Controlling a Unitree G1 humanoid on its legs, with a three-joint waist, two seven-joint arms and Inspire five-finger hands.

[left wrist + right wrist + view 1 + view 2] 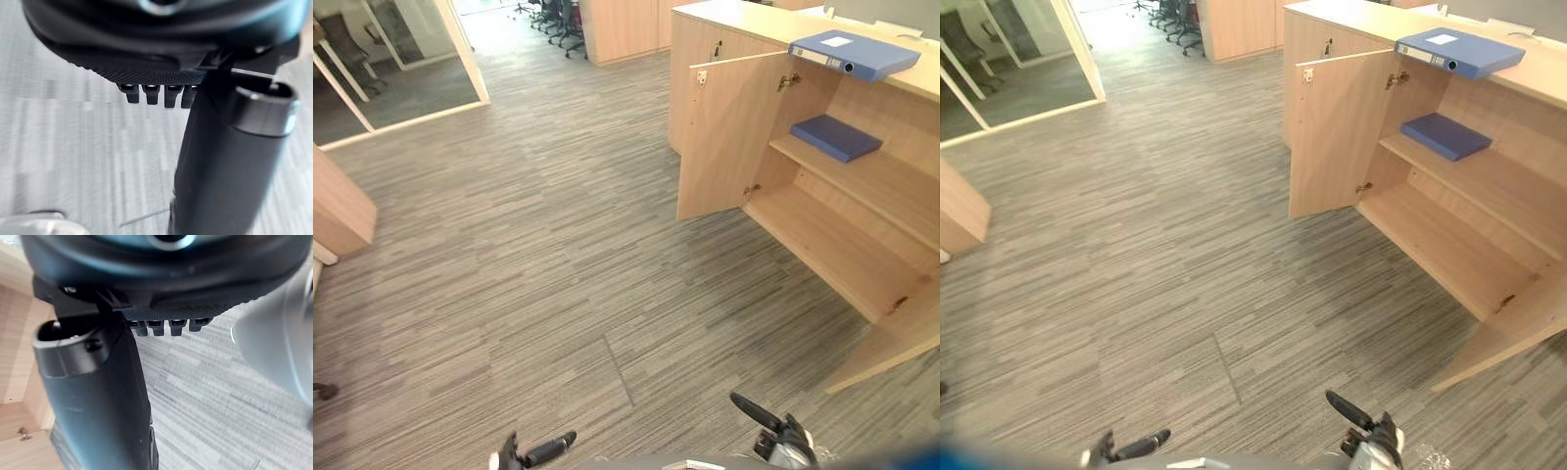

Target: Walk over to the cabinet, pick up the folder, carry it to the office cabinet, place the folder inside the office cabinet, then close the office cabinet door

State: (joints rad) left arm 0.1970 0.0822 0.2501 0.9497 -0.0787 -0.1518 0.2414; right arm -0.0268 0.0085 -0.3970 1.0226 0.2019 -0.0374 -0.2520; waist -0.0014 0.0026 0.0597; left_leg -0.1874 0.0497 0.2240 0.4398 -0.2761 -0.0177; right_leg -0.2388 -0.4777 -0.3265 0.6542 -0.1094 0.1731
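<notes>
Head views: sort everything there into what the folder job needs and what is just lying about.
For the job:
cabinet, standing open; its left door; blue folder on its shelf; blue binder on its top (which one is meant, I cannot tell); left hand and right hand, both empty.

Just about:
office chairs; glass partition; wooden unit at the left.

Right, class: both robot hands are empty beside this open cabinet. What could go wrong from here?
The blue binder on the cabinet top and the blue folder on the shelf look alike; the wrong one might be grabbed. The near open door stands by the right hand and could be clipped.
</notes>
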